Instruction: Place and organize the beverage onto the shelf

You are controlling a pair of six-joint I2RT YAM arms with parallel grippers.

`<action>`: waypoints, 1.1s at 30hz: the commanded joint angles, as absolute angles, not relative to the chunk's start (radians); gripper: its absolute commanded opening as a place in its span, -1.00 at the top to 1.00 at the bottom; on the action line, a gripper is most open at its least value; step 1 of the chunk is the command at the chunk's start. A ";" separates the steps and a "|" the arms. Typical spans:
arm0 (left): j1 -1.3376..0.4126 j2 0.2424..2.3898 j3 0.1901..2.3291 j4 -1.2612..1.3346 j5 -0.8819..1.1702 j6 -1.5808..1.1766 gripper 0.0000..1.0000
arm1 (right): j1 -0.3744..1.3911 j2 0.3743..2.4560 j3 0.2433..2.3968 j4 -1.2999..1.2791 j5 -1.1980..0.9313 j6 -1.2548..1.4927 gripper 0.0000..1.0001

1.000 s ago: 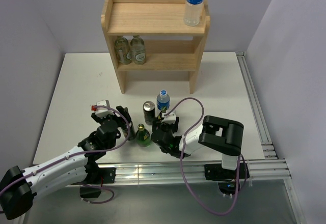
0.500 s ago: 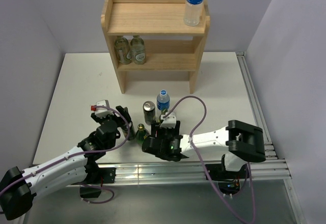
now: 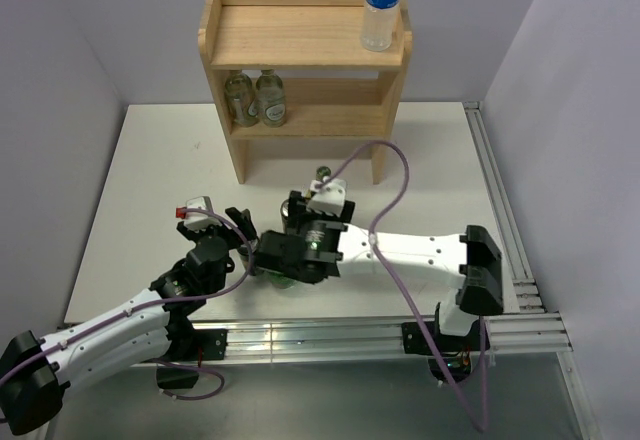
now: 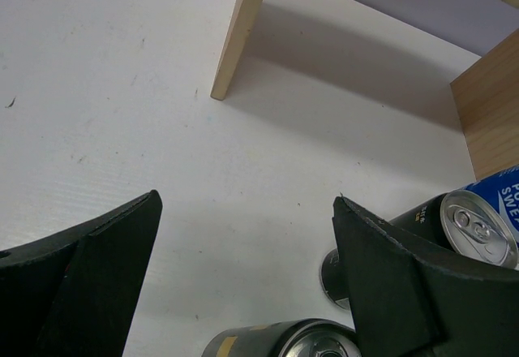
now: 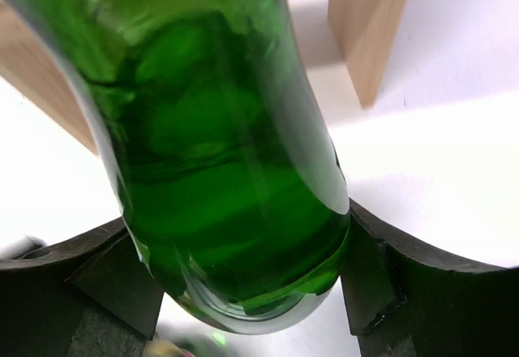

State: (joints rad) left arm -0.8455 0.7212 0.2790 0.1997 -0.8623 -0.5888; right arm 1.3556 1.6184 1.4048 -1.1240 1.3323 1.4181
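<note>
The light natural-wood two-tier shelf (image 3: 300,35) stands well beyond both grippers, at the far side of the white table (image 3: 150,160). Its top tier holds one clear plastic water bottle with a blue label and cap (image 3: 383,5), upright at the right end. Its lower tier holds two small glass bottles (image 3: 270,97) side by side at the left end (their colour is hard to read in the shadow).

The right gripper (image 5: 243,280) is clamped on a green glass bottle (image 5: 219,154), with one dark finger pressed to each side of the glass. The bottle fills most of the wrist view, and a wooden shelf leg (image 5: 369,24) shows ahead of it. The left gripper (image 4: 246,201) stands wide apart and holds nothing, with only bare table between its fingertips. The silver top of a dark can (image 4: 284,345) shows at the bottom edge of that view, close in toward the palm; whether it touches either finger I cannot tell. Past the finger on the right of that view stands a second dark can (image 4: 470,227), with a blue-labelled bottle (image 4: 503,188) just behind it.

A second ago the right arm was already stretched out over the table, its gripper closed on the green bottle, which was still low down at the table. Now that arm still reaches out to the left, close in front of the left gripper, and has lifted the bottle. The left arm and everything on the shelf are as they were.
</note>
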 commanded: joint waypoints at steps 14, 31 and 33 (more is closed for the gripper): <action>-0.841 0.718 0.293 0.225 -0.870 -0.584 -0.87 | 1.138 1.785 2.032 -1.443 1.626 0.838 1.00; -0.842 0.730 0.302 0.216 -0.874 -0.591 -0.87 | 0.937 1.385 1.550 -0.428 0.882 0.121 1.00; -0.841 0.729 0.301 0.216 -0.874 -0.589 -0.87 | 0.907 1.365 1.493 -0.339 0.823 0.187 1.00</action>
State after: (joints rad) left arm -0.8448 0.7303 0.2790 0.2001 -0.8623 -0.5884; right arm 0.9466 1.3941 1.5444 -0.5941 0.9100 0.1455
